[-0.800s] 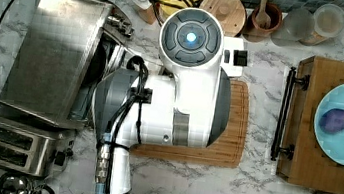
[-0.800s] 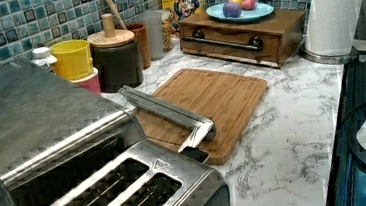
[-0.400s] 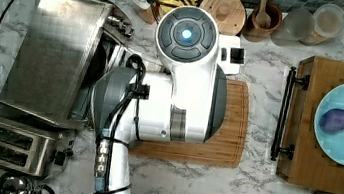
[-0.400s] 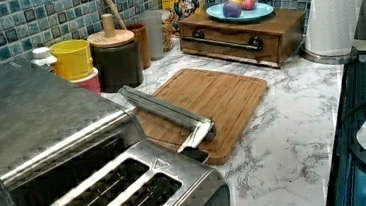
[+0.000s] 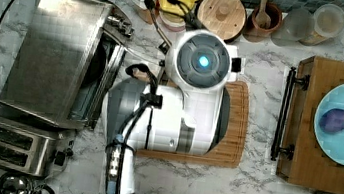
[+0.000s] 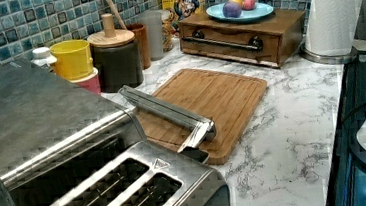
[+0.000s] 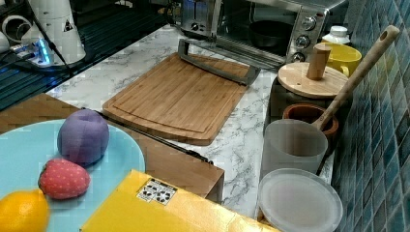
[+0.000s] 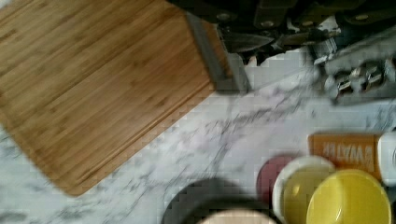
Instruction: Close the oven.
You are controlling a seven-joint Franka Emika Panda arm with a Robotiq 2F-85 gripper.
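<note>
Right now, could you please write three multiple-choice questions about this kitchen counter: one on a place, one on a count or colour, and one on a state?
1. Where does the open oven door's handle lie?
A. Over the edge of the cutting board
B. On the blue plate
C. Inside the toaster

2. How many pieces of fruit lie on the blue plate in the right view?
A. One
B. Three
C. Five

3. What is the state of the oven?
A. Door shut
B. Door open and folded down
C. Door removed

Answers:
1. A, the left view shows the metal bar resting over the board's near edge.
2. B, a purple one, a red strawberry and an orange-yellow one.
3. B, the right view shows the dark inside with the door lowered in front.
</note>
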